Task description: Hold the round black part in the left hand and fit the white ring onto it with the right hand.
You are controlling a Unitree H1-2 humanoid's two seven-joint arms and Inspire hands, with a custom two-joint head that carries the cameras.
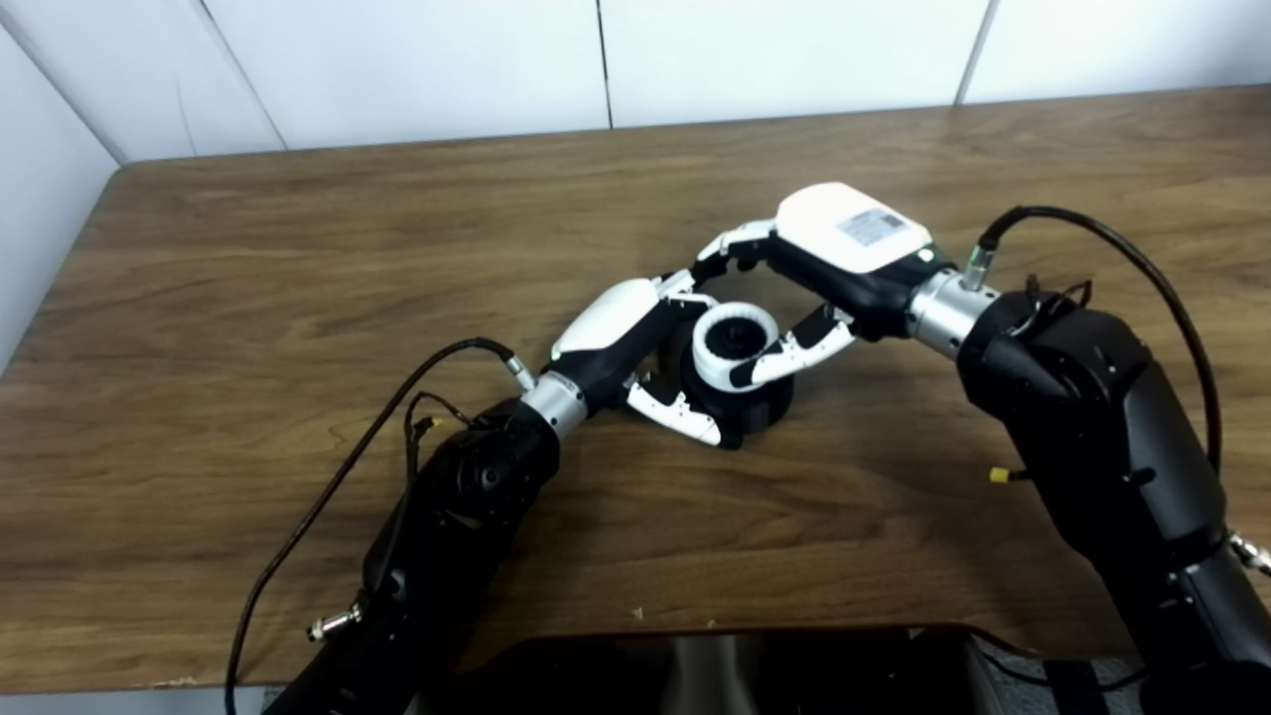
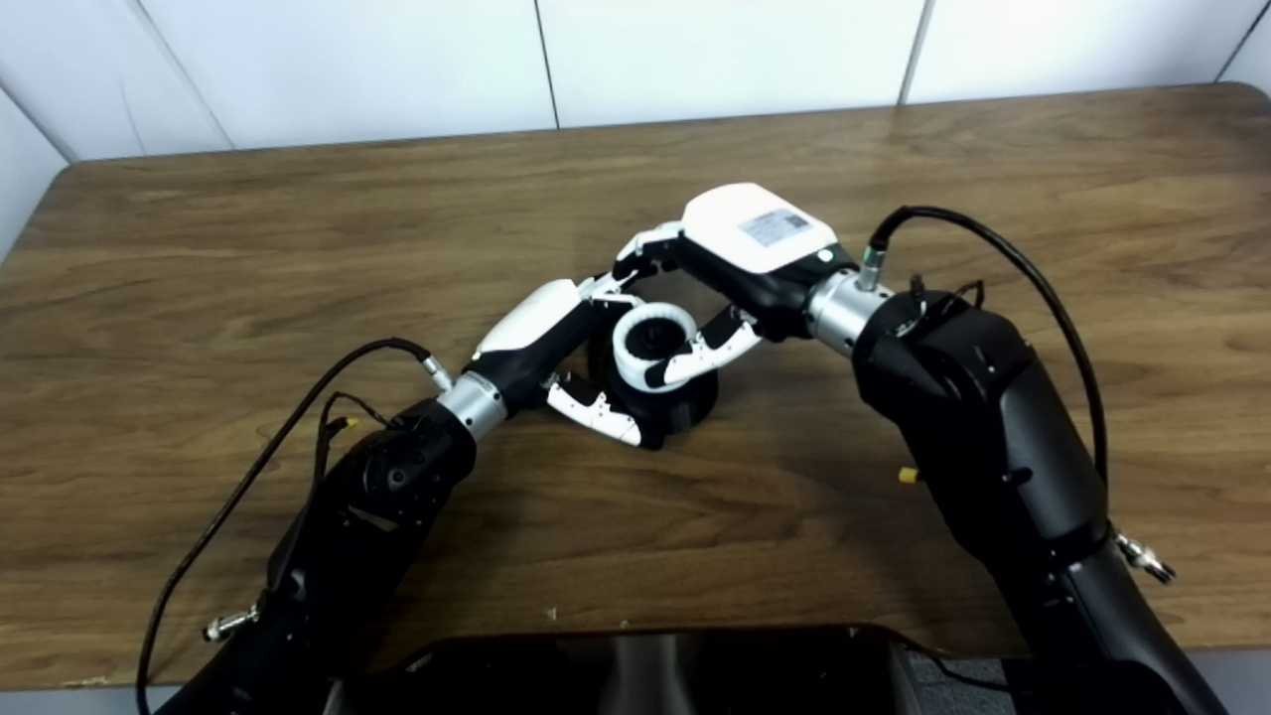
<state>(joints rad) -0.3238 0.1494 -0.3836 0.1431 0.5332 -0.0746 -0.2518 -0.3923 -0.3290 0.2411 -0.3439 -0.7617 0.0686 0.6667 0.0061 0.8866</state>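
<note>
surface: wooden bench (image 1: 298, 248), white panelled wall behind; nothing else on it that I could see.
black part: round black part (image 1: 760, 405) sat mid-bench, looked like its base was on the wood, open top facing up and slightly toward camera.
left hand: left hand (image 1: 635, 362) wrapped around the part from its left side, fingers curled behind it and thumb across the near side; closed on it, contact looked firm.
right hand: right hand (image 1: 814, 288) came in from the right and above, fingers over the far edge of the ring and thumb on the near edge; still closing on it, not yet pinched.
ring: white ring (image 1: 733, 343) lay on top of the black part, roughly coaxial with it, touching or very nearly so; couldn't tell if it was fully seated.
key relation: ring axis and part axis both near vertical and close to aligned, ring directly above the part, so remaining travel judged to be straight down.
nearer hand: both in contact range; the right one was closing on the ring.
risk: slight tilt could cock the ring on the rim.
</note>
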